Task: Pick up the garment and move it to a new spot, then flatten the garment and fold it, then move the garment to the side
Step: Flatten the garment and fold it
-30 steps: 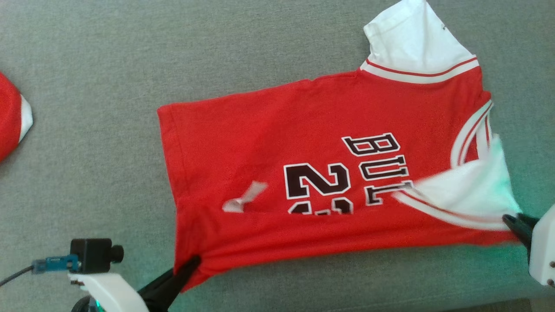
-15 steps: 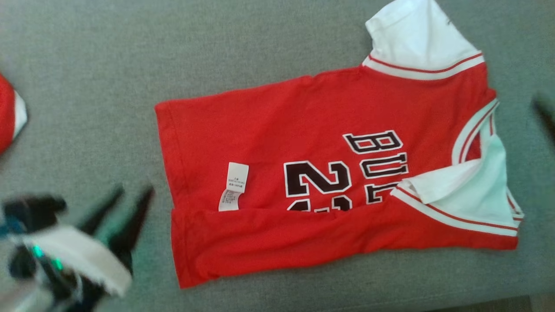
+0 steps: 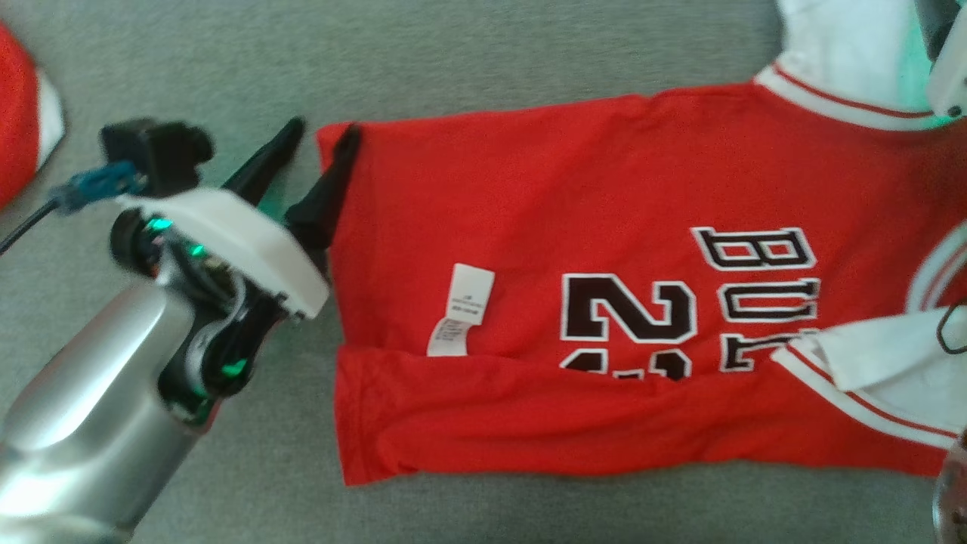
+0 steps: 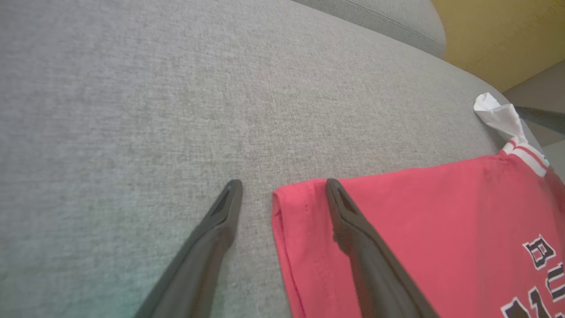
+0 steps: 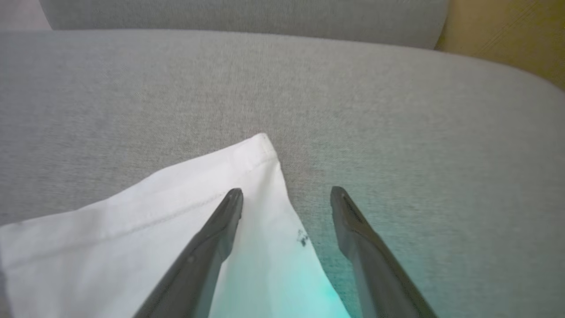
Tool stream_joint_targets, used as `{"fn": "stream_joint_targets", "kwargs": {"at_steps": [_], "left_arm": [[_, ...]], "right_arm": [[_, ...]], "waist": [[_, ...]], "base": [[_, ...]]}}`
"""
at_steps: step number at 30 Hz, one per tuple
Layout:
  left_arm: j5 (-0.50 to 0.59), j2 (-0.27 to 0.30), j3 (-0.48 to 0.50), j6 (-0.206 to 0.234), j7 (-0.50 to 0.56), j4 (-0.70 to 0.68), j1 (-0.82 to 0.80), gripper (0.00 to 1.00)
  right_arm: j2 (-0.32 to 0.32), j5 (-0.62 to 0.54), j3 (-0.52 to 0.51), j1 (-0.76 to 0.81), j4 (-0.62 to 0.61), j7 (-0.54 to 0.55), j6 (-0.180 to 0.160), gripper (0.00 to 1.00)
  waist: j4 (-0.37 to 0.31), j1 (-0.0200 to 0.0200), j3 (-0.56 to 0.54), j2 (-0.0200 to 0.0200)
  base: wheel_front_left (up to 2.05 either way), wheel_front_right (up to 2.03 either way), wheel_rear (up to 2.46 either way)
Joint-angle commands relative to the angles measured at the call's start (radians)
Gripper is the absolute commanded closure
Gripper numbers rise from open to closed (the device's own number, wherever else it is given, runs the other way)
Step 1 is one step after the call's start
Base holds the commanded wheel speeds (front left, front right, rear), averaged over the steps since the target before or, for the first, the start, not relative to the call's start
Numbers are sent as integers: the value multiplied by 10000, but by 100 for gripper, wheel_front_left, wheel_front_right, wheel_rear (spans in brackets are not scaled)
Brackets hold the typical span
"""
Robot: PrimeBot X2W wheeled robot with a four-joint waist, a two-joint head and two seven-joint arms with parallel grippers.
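Spotter: Step?
Me: Folding, I judge: red basketball jersey with white sleeves (image 3: 566,189) lies mid-frame on grey fabric cushion (image 3: 491,53); my left gripper (image 4: 282,185) gapes astride its upper-left hem corner, right gripper (image 5: 287,192) gapes astride the upper-right sleeve.
Spotter: Next?
Me: Probably clench both corners.

Plenty of bare grey cushion (image 3: 529,53) above the jersey (image 3: 604,189), an open lane right across. At the hem corner the left gripper (image 3: 323,130) has its fingers spread, one over red cloth, one over bare seat, and the left wrist view shows wide open cushion beyond. The silver forearm (image 3: 98,423) blocks the lower left beside the hem, and a second red cloth (image 3: 23,143) crowds the far left edge. Over on the other side, the right gripper (image 5: 287,191) is spread too, with the white sleeve (image 5: 132,221) under one finger and free cushion under the other. The backrest (image 5: 242,17) walls off the far side.
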Motion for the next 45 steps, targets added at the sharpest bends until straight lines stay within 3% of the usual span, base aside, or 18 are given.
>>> {"fn": "stream_joint_targets", "kwargs": {"at_steps": [1,5,13,21,22,23,30,37,40,45], "left_arm": [[82,176,144,-62,206,117,-135,0],[95,-144,-169,-363,415,518,-422,0],[-306,-182,-403,-811,940,450,-438,0],[-371,-58,-547,-804,1269,207,-416,0],[-356,-64,-550,-803,1274,257,-448,45],[-345,-80,-542,-811,1264,319,-491,100],[-161,-173,157,-874,362,1054,-1097,100],[-343,-101,682,-944,-121,914,-1195,100],[-511,-114,815,-1013,-478,484,-747,100],[-657,80,996,-1059,-1311,-476,560,100]], "right_arm": [[64,-114,44,-218,-116,-99,75,0],[93,-367,-49,-471,777,-348,75,0],[174,-38,146,-660,1646,-191,75,0],[193,293,523,-661,1755,43,75,0],[247,357,565,-660,1768,31,75,42],[293,451,624,-671,1766,-33,75,100],[532,826,202,-1306,1716,-1771,75,100],[699,1267,-165,-1546,1651,-2083,75,100],[507,1612,57,-938,1066,-1955,75,100],[360,2327,-78,1065,-921,-1577,75,100]], "waist": [[226,-2,150,0],[323,-2,113,0],[311,-2,-61,0],[203,-2,-145,0],[185,-2,-126,0],[169,-2,-104,0],[0,-2,-141,0],[-318,-2,-503,0],[-480,-2,-748,0],[-788,-2,-1279,0]], "base": [[0,0,0],[0,0,0],[0,0,0],[0,0,0],[0,0,0],[0,0,0],[0,0,0],[0,0,0],[0,0,0],[0,0,0]]}}
